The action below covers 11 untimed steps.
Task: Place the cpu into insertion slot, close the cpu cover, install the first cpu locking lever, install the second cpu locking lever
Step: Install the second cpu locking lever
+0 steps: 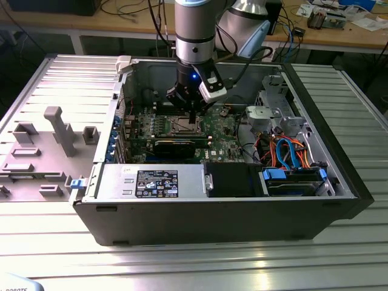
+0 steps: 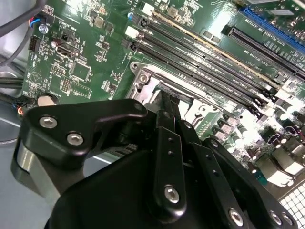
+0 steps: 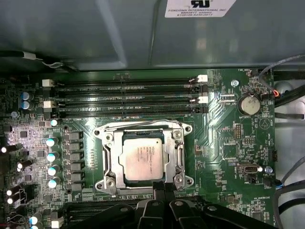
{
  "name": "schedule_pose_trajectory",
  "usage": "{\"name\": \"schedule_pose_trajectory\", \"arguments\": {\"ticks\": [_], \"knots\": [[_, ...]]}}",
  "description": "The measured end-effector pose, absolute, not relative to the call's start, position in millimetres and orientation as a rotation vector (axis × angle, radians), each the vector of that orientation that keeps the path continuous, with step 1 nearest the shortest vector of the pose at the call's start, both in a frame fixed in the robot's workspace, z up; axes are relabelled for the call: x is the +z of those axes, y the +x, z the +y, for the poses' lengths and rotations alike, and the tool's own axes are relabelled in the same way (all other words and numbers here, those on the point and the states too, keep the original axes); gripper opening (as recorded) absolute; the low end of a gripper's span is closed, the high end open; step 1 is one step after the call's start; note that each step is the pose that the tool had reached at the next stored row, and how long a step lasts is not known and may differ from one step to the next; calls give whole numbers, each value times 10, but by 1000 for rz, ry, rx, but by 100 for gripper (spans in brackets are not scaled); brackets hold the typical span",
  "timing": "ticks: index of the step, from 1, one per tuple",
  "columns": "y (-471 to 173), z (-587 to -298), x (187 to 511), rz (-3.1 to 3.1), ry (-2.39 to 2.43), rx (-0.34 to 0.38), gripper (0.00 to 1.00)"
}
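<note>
The cpu (image 3: 141, 160), a silvery square chip, lies flat in the insertion slot (image 3: 106, 183) on the green board. The cpu cover (image 3: 178, 153), a thin metal frame, is down around the chip's edges. A thin wire lever (image 3: 143, 125) runs along the slot's side next to the memory slots. My gripper (image 3: 160, 187) is at the opposite side of the slot, its black fingers (image 2: 165, 114) drawn together with the tips at the slot's rim. In the exterior view the gripper (image 1: 193, 115) points straight down into the open computer case, over the slot (image 1: 183, 126).
Long black memory slots (image 3: 124, 95) and a coin battery (image 3: 248, 104) lie beside the slot. A black graphics card (image 1: 176, 145), a power supply (image 1: 151, 180) and a drive cage with blue and orange cables (image 1: 291, 151) crowd the case. A grey fixture tray (image 1: 42, 151) sits at the exterior view's left.
</note>
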State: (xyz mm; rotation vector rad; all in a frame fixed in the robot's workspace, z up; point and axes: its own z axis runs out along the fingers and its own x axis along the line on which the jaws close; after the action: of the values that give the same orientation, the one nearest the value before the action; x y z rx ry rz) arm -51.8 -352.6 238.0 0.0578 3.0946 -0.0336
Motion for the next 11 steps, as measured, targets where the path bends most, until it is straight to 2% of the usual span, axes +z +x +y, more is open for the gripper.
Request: {"name": "schedule_pose_trajectory", "arguments": {"ticks": [11], "knots": [[-551, -3531, 2381, 3095, 58, -34, 11]]}}
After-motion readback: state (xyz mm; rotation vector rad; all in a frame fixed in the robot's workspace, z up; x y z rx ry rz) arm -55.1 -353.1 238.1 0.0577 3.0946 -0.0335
